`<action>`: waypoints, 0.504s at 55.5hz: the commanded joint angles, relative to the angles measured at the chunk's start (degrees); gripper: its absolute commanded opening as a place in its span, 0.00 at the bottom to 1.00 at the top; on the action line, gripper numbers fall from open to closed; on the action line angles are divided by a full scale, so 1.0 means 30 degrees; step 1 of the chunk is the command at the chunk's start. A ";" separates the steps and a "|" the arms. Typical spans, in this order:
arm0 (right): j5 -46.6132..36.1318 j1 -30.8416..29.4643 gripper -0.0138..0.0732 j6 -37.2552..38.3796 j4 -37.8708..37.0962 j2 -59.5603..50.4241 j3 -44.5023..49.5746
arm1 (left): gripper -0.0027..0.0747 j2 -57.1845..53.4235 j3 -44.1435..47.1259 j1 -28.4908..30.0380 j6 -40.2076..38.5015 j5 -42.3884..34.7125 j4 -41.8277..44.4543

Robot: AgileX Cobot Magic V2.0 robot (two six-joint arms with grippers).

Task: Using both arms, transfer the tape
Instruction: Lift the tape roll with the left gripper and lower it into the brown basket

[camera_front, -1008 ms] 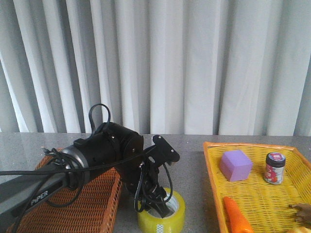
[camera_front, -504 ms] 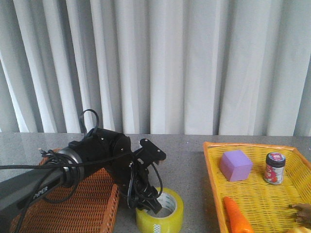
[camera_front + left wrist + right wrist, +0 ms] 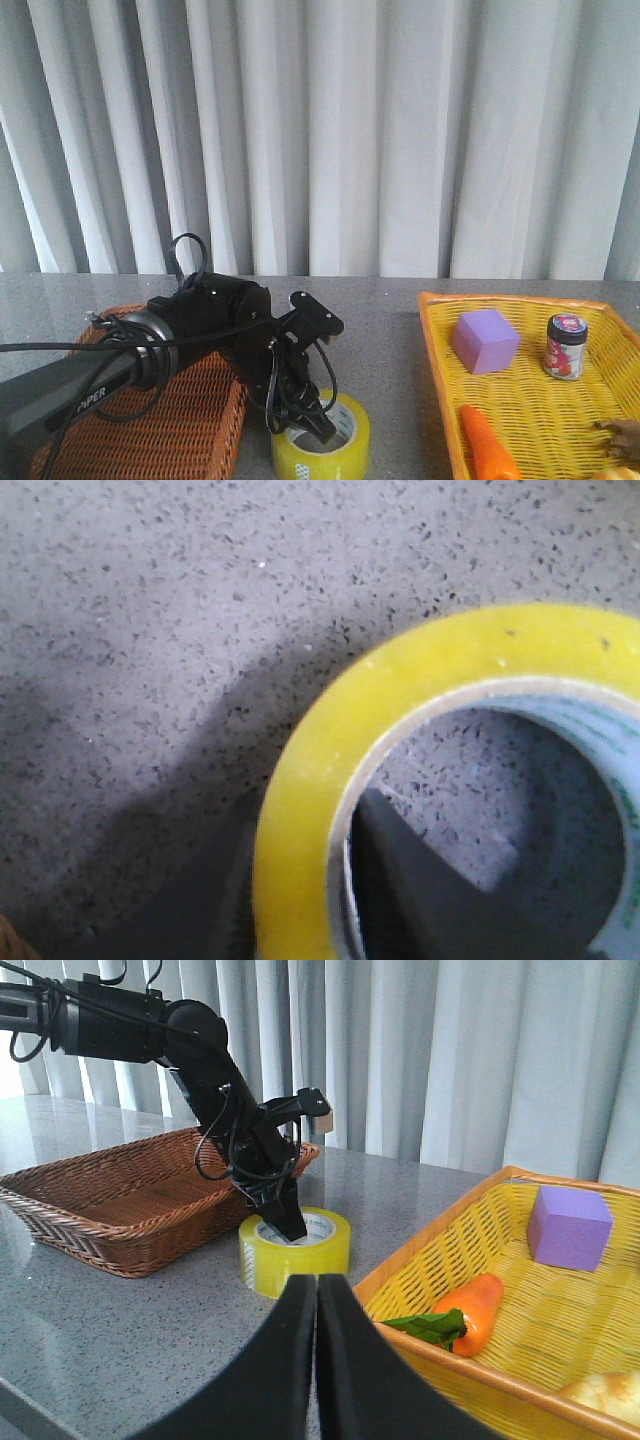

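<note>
Yellow tape (image 3: 318, 448) roll, one, left end effector (image 3: 312, 424) straddling its wall

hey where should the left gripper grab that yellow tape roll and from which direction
Grip the tape by its wall, from above, one finger in the core hole and one outside. It lies flat on the table with the hole facing up, and the left gripper straddles the wall there.

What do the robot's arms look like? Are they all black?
Mostly, yes. The left arm is bulky and black, with loose black cables looping around it and white "PIPER" lettering on its dark grey forearm. Its left gripper is dark, with narrow fingers. Of the right arm only the right gripper shows: two smooth black fingers that curve up to a point.
</note>
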 commanded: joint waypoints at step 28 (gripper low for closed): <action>-0.1345 -0.0041 0.15 -0.0045 0.0073 0.0277 -0.0473 | 0.03 -0.4344 -0.3470 0.0169 -0.0019 0.0202 -0.1821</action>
